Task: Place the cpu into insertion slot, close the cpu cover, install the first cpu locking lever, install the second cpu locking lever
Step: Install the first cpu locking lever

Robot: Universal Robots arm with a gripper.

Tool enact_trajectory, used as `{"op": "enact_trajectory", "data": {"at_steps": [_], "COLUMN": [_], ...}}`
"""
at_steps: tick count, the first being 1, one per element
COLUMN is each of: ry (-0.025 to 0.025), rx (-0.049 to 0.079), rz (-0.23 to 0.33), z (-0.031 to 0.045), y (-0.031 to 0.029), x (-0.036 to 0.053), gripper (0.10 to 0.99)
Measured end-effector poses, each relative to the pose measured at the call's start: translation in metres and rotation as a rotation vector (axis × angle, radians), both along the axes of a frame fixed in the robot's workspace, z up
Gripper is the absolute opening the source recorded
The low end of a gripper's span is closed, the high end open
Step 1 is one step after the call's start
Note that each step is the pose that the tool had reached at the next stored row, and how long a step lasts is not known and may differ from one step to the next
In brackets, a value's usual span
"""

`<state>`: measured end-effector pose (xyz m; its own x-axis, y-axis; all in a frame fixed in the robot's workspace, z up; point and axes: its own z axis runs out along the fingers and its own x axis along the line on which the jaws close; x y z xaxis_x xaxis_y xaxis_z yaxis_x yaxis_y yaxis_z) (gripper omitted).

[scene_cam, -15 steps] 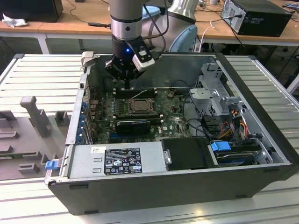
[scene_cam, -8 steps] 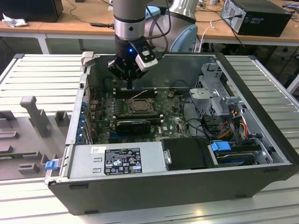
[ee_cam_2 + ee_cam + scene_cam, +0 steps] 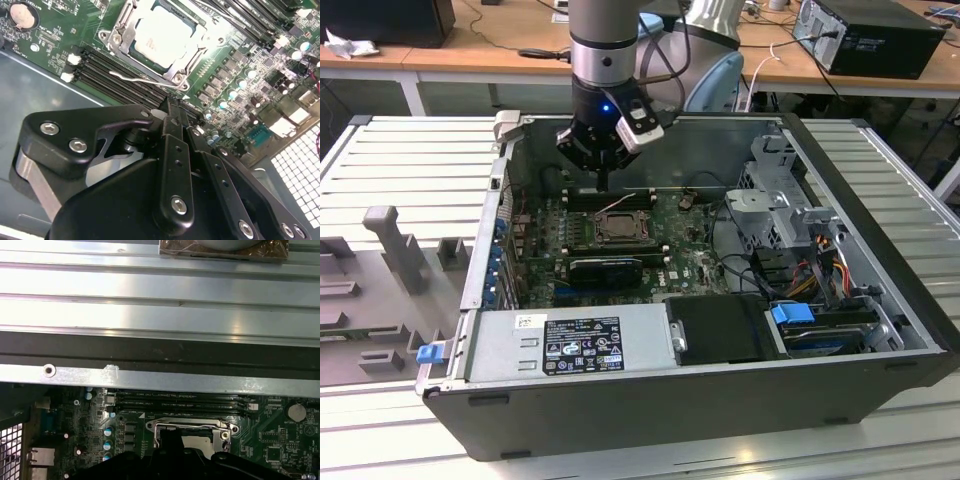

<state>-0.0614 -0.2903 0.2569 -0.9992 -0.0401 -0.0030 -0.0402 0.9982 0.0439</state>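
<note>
The cpu (image 3: 161,34) lies flat in the insertion slot (image 3: 617,228), its pale silvery top showing through the cut-out of the cpu cover (image 3: 118,30), which lies down over it. A thin wire lever (image 3: 131,77) slants up from the socket's corner over the memory slots (image 3: 105,70). In the exterior view my gripper (image 3: 605,184) hangs just behind the socket, over the memory slots. Its black fingers (image 3: 170,112) are pressed together with nothing between them, and the tips are clear of the socket. In the first wrist view the socket (image 3: 192,431) sits just past the fingers (image 3: 170,440).
The open computer case (image 3: 480,250) lies on a ribbed metal table. A black card (image 3: 605,268) sits in front of the socket, the power supply (image 3: 570,345) nearer still. A drive cage (image 3: 775,200) and cables are at the exterior view's right. Grey fixtures (image 3: 390,240) stand left.
</note>
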Motion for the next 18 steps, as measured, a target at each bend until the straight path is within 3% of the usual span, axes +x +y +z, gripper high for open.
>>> {"op": "enact_trajectory", "data": {"at_steps": [18], "ry": [0.0000], "rx": [0.001], "rz": [0.000], "z": [-0.0008], "y": [0.0000], "x": [0.0141], "gripper": [0.106]}}
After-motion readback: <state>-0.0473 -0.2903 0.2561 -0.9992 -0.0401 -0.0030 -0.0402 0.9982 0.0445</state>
